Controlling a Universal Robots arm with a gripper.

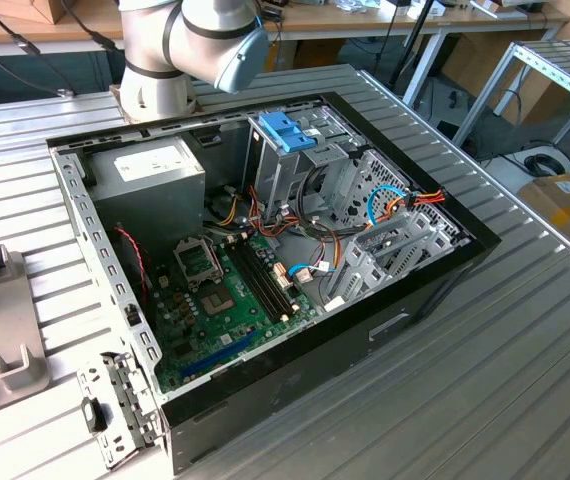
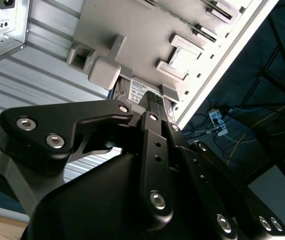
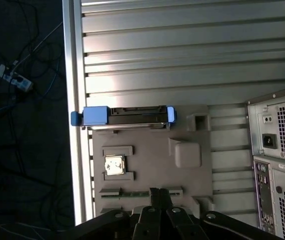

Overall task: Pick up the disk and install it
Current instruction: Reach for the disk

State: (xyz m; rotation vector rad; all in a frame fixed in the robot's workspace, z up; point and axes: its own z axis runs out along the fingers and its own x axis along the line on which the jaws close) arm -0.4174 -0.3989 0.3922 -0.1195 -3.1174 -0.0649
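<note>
The disk [image 3: 125, 116] stands on edge in a slot at the far end of a grey fixture plate [image 3: 147, 150], with its light-blue carrier frame showing at both ends. In the second wrist view its white label [image 2: 139, 91] peeks out beyond the plate's raised blocks. My gripper [image 3: 158, 196] hangs above the plate, some way short of the disk and apart from it, with nothing seen in it. The black gripper body [image 2: 157, 120] covers the near half of the second wrist view. In the exterior view the arm [image 1: 195, 40] stands at the back of the table.
An open computer case [image 1: 265, 250] lies on the ribbed metal table, with a drive cage topped by a blue latch [image 1: 287, 130] and a grey power supply [image 1: 150, 170]. The case's rear panel [image 3: 277, 160] stands beside the fixture plate. A square chip [image 3: 115, 165] rests on the plate. The table edge [image 3: 75, 100] runs close by the disk.
</note>
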